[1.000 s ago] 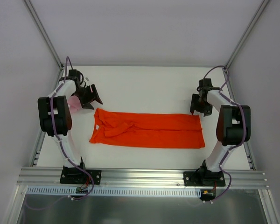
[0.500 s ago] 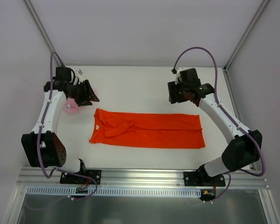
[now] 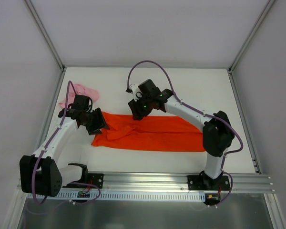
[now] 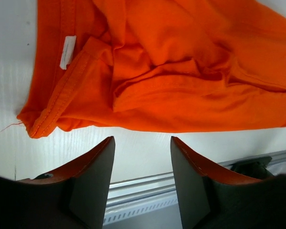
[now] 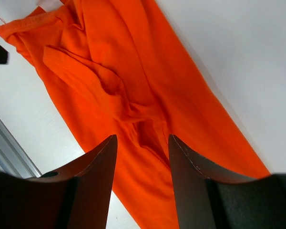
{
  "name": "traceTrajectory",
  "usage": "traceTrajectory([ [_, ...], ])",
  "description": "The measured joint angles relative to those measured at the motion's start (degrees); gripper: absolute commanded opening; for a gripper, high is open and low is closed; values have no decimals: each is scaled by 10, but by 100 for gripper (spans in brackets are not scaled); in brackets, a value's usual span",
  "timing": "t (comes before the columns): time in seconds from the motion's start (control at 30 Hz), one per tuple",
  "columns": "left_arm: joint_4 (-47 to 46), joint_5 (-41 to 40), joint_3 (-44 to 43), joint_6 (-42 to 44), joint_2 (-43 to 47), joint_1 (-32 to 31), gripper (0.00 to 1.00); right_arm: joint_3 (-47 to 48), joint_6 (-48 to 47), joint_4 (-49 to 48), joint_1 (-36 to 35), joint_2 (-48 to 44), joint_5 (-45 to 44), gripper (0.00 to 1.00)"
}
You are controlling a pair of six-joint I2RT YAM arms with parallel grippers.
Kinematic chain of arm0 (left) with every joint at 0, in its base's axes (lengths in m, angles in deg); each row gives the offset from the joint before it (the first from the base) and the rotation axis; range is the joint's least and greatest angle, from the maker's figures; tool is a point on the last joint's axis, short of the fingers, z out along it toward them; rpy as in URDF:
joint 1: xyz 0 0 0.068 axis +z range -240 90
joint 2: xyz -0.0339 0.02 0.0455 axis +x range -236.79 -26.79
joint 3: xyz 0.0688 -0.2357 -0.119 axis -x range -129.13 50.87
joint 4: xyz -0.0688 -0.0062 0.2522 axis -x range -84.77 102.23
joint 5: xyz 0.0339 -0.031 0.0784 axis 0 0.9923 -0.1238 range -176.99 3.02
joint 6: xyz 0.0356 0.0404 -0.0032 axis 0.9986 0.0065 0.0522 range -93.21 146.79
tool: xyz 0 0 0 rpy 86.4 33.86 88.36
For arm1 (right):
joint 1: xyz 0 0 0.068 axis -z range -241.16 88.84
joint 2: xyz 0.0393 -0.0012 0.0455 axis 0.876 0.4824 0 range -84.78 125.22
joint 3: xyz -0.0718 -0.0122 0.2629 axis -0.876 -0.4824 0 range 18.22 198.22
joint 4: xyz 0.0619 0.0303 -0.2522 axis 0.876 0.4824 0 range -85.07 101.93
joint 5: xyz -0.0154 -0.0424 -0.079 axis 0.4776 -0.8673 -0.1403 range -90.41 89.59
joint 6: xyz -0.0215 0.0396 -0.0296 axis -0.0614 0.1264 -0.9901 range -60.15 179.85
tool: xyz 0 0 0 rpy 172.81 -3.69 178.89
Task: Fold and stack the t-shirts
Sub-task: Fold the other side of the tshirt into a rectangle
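Left pincer [image 4: 142, 140], right pincer [image 5: 142, 137]: parted, empty, over t-shirt [image 3: 152, 136]

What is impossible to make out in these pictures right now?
- pink shirt: seen in the top view only, its near edge is under the left arm. Whether it is folded cannot be told.
- orange shirt: in the top view, the left arm covers its collar end and the right arm covers its right end. Both wrist views cut it off at their edges.
- white label: in the left wrist view, any print is too small to read.
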Motion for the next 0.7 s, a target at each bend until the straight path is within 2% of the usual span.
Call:
traceTrajectory([
  [0.23, -46, -56, 53, -25, -7, -25, 40, 29, -5, -17, -26, 49, 12, 50],
  [0.37, -81, -72, 56, -31, -28, -25, 28, 35, -5, -22, -32, 57, 16, 50],
  [0.7, -143, -80, 57, -42, -109, -44, 35, 49, -5, -29, -35, 75, 22, 50],
])
